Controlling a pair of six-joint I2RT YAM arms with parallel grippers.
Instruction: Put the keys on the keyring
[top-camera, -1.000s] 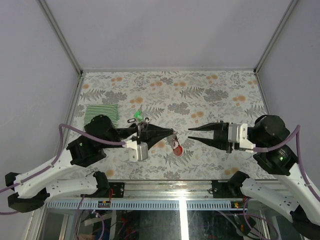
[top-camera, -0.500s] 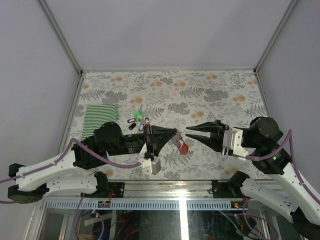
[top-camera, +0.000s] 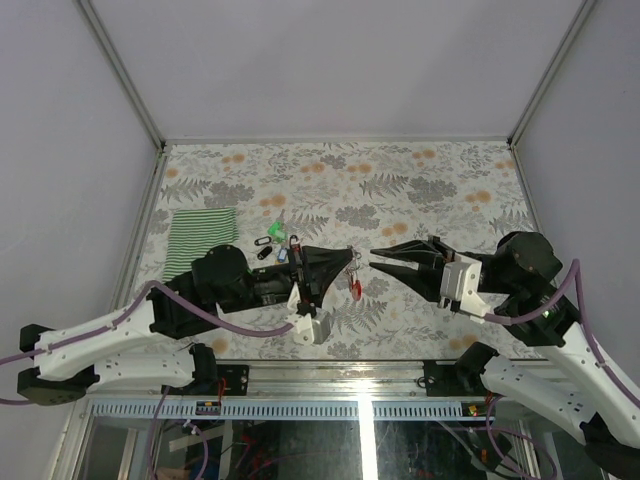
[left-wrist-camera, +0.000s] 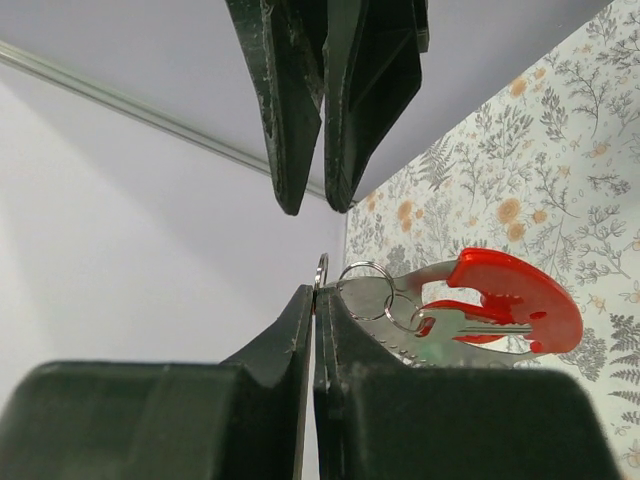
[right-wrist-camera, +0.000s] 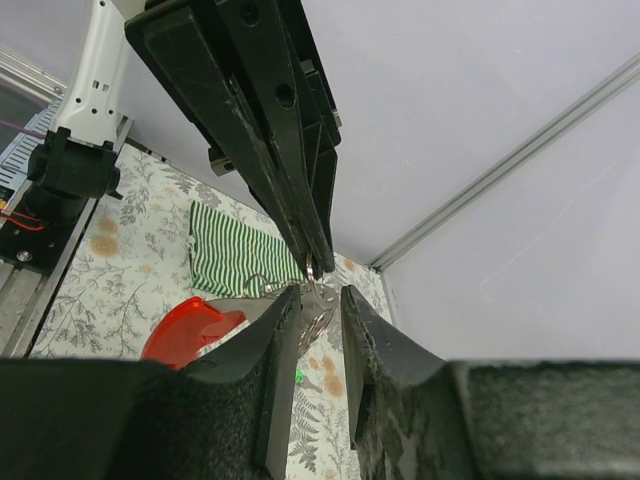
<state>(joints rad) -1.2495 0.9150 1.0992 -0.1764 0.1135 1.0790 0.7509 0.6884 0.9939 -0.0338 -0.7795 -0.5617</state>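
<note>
Left wrist: the left tool (left-wrist-camera: 317, 292) is clenched on the keyring (left-wrist-camera: 321, 270), with a silver key and a red-handled metal piece. Right wrist: the right tool (right-wrist-camera: 322, 298) is released, fingers apart, tips just beside that ring. From above, other small items lie on the worktop (top-camera: 420, 190) near the cloth (top-camera: 200, 238).

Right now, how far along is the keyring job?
Done: the left tool holds the keyring pinched, clear of the table, with a silver key and a red-handled metal piece hanging from it. In hand: the open right tool is nosed up to the ring. Left: other small items lie by the striped cloth; a silver key is already on the ring.
</note>
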